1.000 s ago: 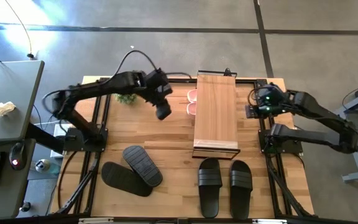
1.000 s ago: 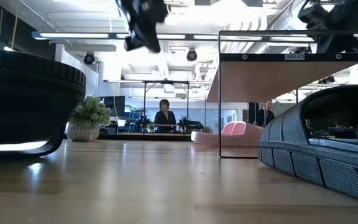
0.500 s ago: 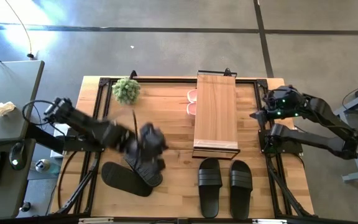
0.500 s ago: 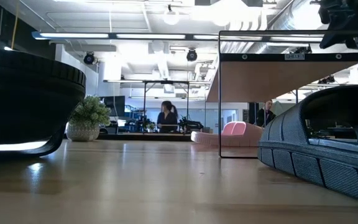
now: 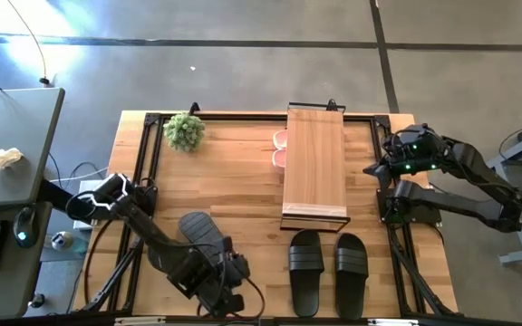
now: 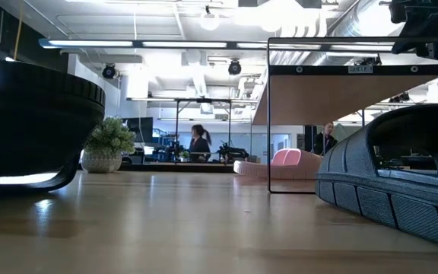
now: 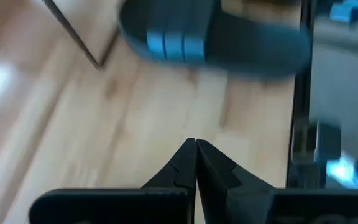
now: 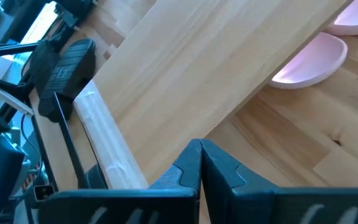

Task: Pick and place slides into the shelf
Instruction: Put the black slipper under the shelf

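Left gripper (image 5: pixel 227 292), jaws shut and empty, sits just beside the overturned black slides (image 5: pixel 205 237), nearer than right gripper (image 5: pixel 378 167).

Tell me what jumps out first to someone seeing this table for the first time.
The light-wood shelf stands in the middle of the table, with pink slides tucked beneath its left edge. A black pair lies in front of it, and two more black slides lie left of that. The left end effector, shut, is low at the front edge near those slides; the right end effector, shut, waits beside the shelf.
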Available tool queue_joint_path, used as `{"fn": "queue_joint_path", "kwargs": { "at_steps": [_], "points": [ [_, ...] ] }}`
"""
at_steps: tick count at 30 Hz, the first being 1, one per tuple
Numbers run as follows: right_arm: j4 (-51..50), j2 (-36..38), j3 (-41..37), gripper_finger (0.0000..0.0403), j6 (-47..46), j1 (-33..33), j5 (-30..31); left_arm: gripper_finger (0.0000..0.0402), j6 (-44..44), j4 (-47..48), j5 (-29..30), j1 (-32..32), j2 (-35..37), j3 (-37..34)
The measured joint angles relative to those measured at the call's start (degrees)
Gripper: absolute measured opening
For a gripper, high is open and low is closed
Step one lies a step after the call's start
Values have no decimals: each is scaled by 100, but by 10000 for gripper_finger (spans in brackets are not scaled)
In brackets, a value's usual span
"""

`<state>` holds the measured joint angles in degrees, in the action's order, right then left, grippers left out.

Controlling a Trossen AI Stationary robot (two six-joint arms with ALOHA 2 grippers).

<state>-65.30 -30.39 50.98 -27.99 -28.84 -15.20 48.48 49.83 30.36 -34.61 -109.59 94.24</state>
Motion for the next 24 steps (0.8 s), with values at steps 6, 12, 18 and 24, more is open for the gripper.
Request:
{"fn": "queue_joint_path", "kwargs": {
  "at_steps": [6,12,18,24],
  "points": [
    [-26,-25,0,0,110,-2,-63,11,425,52,-1185,9,-97,120],
    [-15,-83,0,0,440,-2,13,91,776,272,-1352,9,-97,122],
    [-1,-108,0,0,612,0,136,183,753,655,-1145,9,-178,134],
    [-4,-109,0,0,604,0,120,197,749,958,-1039,9,-514,118]
  ]
}}
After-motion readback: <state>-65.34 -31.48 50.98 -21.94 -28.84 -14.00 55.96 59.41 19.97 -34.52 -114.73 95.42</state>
